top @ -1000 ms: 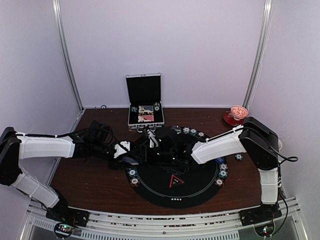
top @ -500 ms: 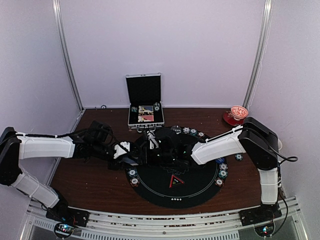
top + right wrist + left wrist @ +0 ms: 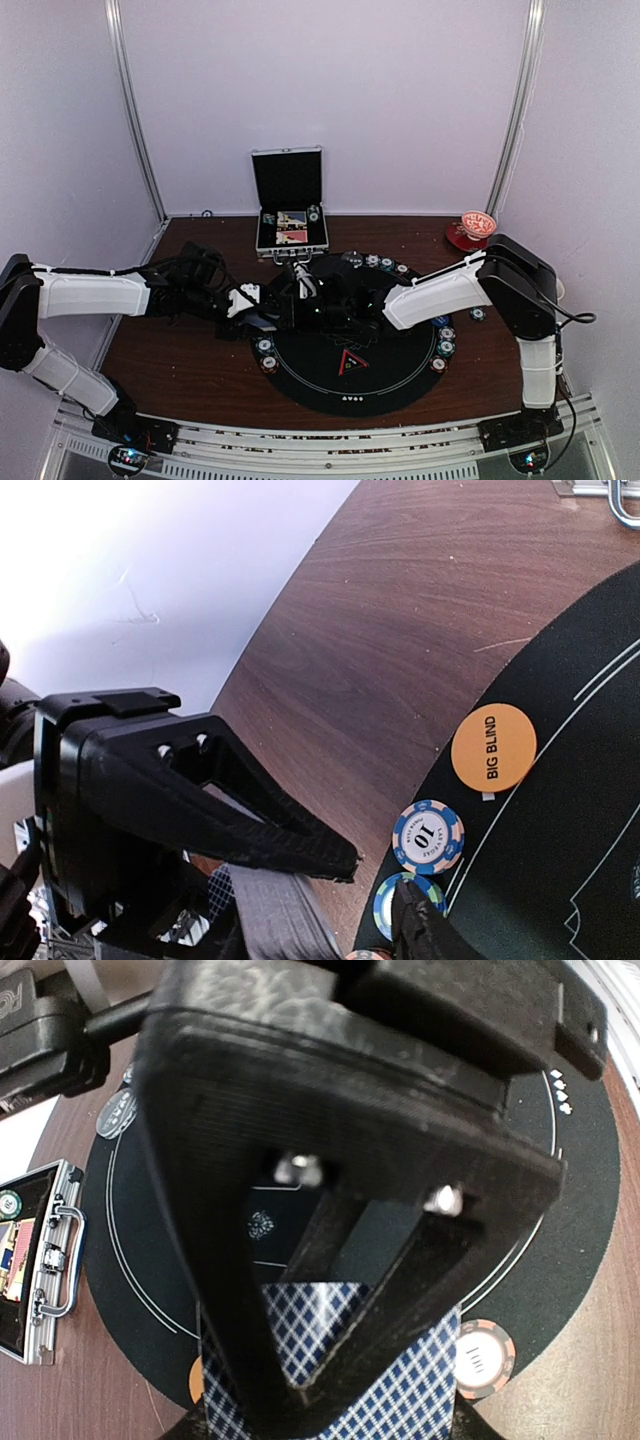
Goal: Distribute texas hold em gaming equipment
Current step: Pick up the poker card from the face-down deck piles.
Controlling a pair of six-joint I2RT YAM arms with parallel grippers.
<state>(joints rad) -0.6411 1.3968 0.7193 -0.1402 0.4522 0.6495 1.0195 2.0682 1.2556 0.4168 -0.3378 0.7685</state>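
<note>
My left claw (image 3: 265,312) is clamped about half open on the stack of cards (image 3: 400,1390), holding it above the left edge of the mat (image 3: 340,385). My right claw (image 3: 290,308) is right up against it, one finger crossing over the top card. That claw stands less than half open, but I cannot tell whether it has a card pinched.

The main risk is in the handover. If the right claw bites too deep, it could take two or three cards instead of one. If it drags sideways, the stack could fan out of my left grip and spill onto the mat. The two claws are also close enough to knock each other.

Chips sit just below on the mat's left rim. There is a blue chip marked 10 (image 3: 428,837), a green chip (image 3: 395,900) beside it and an orange-edged chip (image 3: 482,1358). The orange Big Blind disc (image 3: 493,747) lies near them, and a low sweep or a dropped card would shove any of these out of place.

From above, my arms cover most of the cards. The right wrist view shows both of its own fingers. The contents of the open case (image 3: 290,225) at the far edge of the surface (image 3: 190,360) are too small to make out.
</note>
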